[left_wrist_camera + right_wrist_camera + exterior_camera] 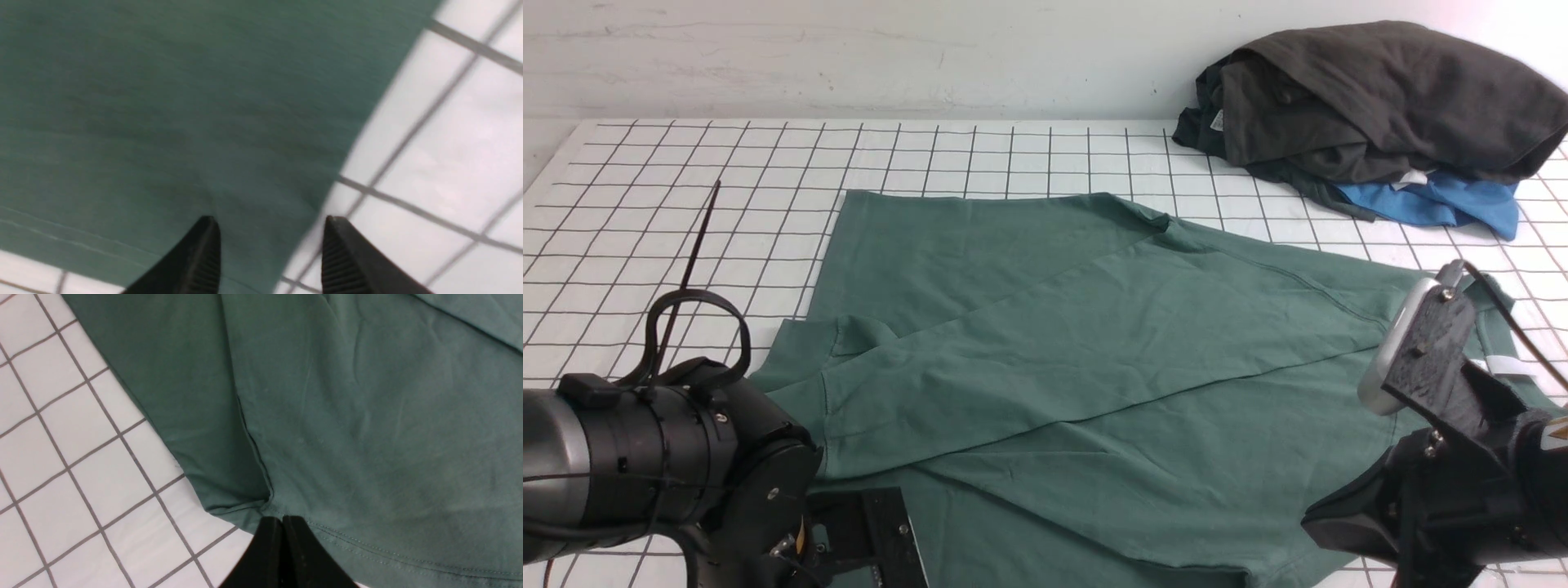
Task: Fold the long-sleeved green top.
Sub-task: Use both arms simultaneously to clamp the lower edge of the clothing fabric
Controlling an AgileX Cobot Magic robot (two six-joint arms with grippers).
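The left arm's jaws stand apart and hold nothing, straddling the edge of the cloth at about 7 o'clock on the counter. The right arm's jaws are clenched tight, their tips meeting in the air above the stitched hem (388, 551). No cloth sits between them.

The white counter with a dark grid (645, 188) carries everything. The large muted dark-green cotton long-sleeved top (1045, 343) lies flat across its middle, reaching from about 9 o'clock round to 4 o'clock. One long sleeve (980, 359) is laid slantwise over the body.

It looks light, limp and thin, so it is likely to sag and trail from any held point rather than keep a shape. It should drag a little on the counter rather than slide freely. A doubled edge such as the hem, a cuff or a shoulder seam seems the surest place to take hold. A pinch in the open middle would likely lift one layer only and spoil the laid sleeve.

At 1 to 2 o'clock, well apart from the top, sits a heaped dark grey-black garment (1380, 90) with a bright blue garment (1445, 204) poking out beneath it. Neither blocks a fold toward the middle. The right arm (1462, 490) covers the 4 o'clock part of the top, beside a small white neck label (1507, 365).
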